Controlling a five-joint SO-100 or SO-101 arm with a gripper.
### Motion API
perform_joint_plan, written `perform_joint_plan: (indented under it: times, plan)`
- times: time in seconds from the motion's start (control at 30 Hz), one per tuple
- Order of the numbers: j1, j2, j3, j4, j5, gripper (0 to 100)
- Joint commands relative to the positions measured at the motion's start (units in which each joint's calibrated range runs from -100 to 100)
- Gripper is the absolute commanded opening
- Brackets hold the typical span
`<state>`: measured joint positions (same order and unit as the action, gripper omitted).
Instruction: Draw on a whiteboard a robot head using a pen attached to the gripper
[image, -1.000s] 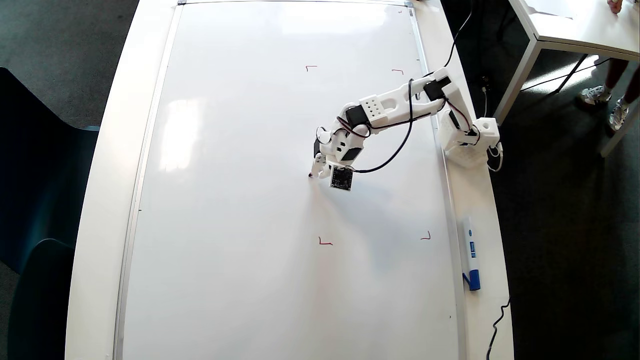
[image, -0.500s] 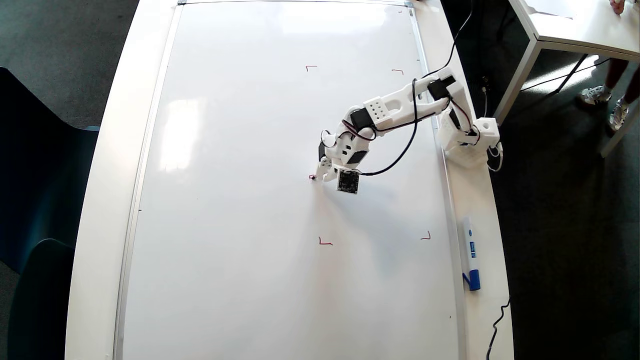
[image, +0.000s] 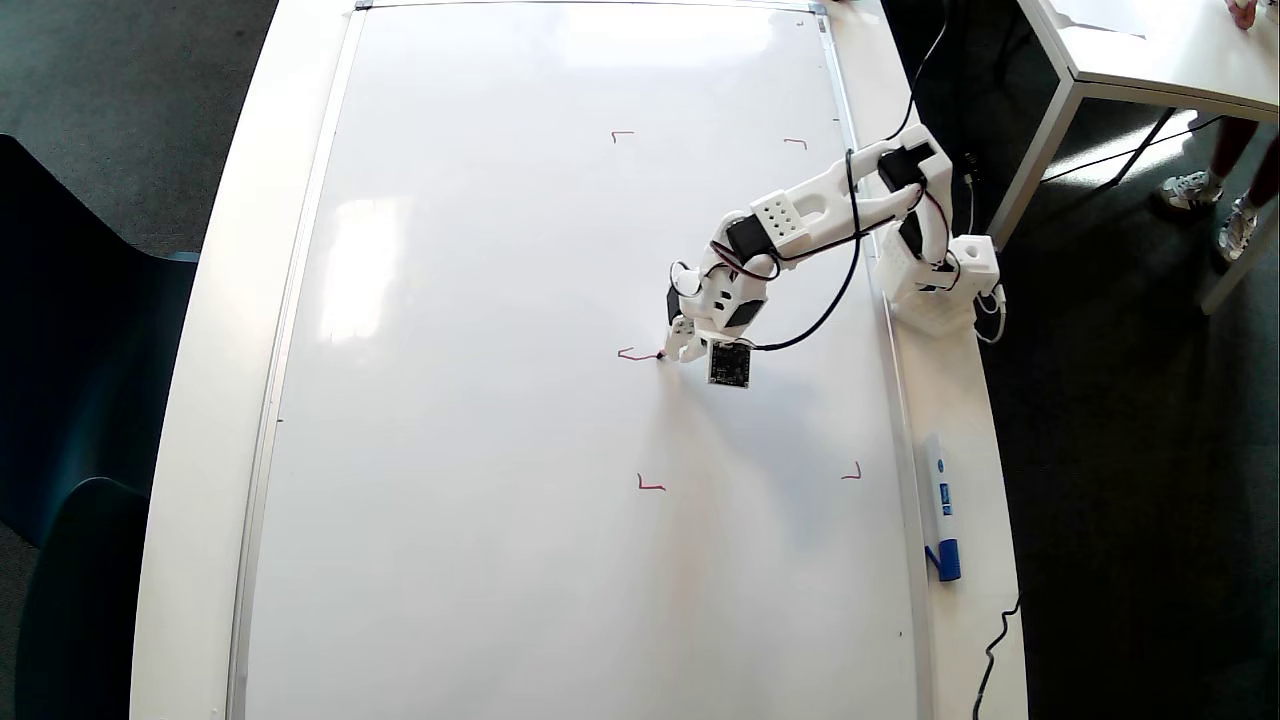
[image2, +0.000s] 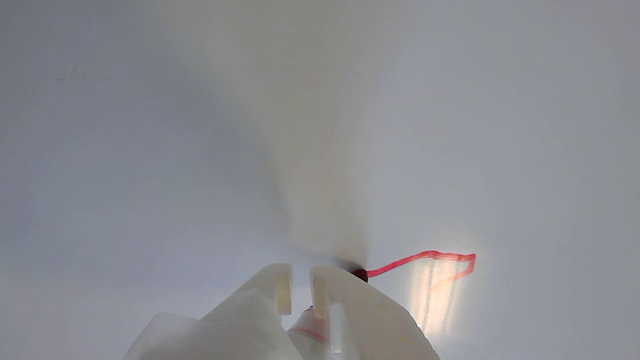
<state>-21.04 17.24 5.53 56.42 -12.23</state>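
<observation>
Pressing its red tip on the board (image: 500, 300), the pen (image2: 311, 327) sits between the two fingers of the gripper (image2: 300, 287), which are squeezed together on it. In the wrist view the tip touches the end of a short red line (image2: 425, 257) with a small hook at its far right end. This line is the only part of the robot head (image: 638, 354) drawn so far. In the overhead view it lies about in the middle of the board, just left of the gripper (image: 668, 352). Four small red corner marks (image: 650, 485) lie around it, well apart.

To do this step well, the arm should likely keep the tip down with a soft, even push and slide slowly, so the line stays straight.

Far right, a blue-capped marker (image: 940, 510) lies on the table. Its label is too small to read.
</observation>
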Motion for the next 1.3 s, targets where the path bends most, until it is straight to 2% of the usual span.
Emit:
perform_joint_plan:
  times: [0.0,0.37,1.27]
  plan:
    - [-0.6,-3.3,4.7,0.0,0.1,1]
    - [-0.6,-15.4,21.8,-7.2,0.1,1]
    - [-3.2,-38.3,47.3,-7.2,0.3,1]
